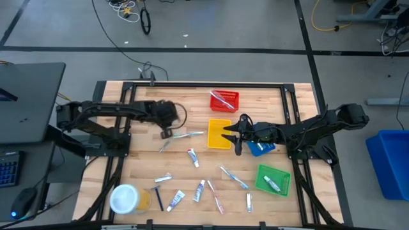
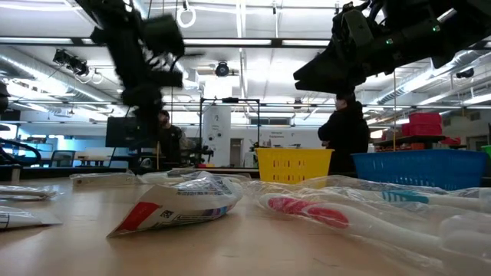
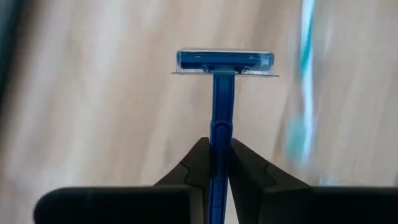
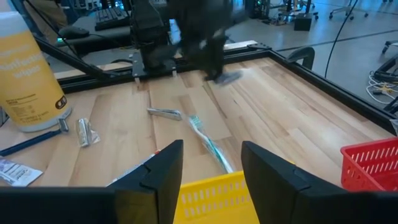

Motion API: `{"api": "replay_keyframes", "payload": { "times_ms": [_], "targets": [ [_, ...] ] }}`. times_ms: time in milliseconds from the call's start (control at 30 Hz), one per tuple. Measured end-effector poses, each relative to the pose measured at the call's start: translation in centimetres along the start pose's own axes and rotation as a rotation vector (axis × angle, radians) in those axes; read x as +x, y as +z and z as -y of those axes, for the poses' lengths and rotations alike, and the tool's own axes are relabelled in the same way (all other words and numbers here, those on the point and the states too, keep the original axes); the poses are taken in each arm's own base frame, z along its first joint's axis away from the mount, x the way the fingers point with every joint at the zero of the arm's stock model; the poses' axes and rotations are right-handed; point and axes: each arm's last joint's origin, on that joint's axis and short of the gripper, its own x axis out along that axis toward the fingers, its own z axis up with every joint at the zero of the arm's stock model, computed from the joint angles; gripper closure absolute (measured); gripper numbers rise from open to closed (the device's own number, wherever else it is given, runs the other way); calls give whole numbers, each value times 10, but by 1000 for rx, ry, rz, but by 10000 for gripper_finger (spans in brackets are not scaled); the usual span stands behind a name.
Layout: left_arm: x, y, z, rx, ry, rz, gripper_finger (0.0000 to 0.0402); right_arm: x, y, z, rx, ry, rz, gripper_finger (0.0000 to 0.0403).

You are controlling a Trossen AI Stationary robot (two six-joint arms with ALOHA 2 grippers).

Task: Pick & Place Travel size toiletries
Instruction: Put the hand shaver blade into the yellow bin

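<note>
Left gripper (image 3: 217,168): jaws pinched on the handle of a blue razor (image 3: 222,62); head points away from the wrist, worktop blurred beyond it; I judge the razor well above the wood. In the high view this gripper (image 1: 167,132) sits left of centre, nearer the far edge of the worktop (image 1: 134,167); a teal toothbrush (image 1: 186,135) lies just beside it.

Right gripper (image 4: 211,165): jaws spread, nothing between them; it hangs over the right side of the yellow tray (image 4: 214,199), right of centre.

Step in hand, my reading: pick done, carry under way. Next I must choose a tray; the red tray (image 1: 224,100) holds items; other toiletries lie loose along the near edge.
</note>
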Motion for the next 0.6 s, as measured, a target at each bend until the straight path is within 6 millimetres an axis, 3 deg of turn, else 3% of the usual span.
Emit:
{"api": "replay_keyframes", "payload": {
  "times_ms": [233, 400, 600],
  "targets": [
    [-26, 57, 5, -23, -137, 469, 351, 0, 0, 0, 0, 0, 1, 227],
    [-34, 79, 11, -80, -261, 669, 354, 0, 0, 0, 2, 1, -4, 234],
    [-9, 93, 29, -207, -303, 722, 353, -6, -1, 0, -9, 1, -50, 243]
  ]
}}
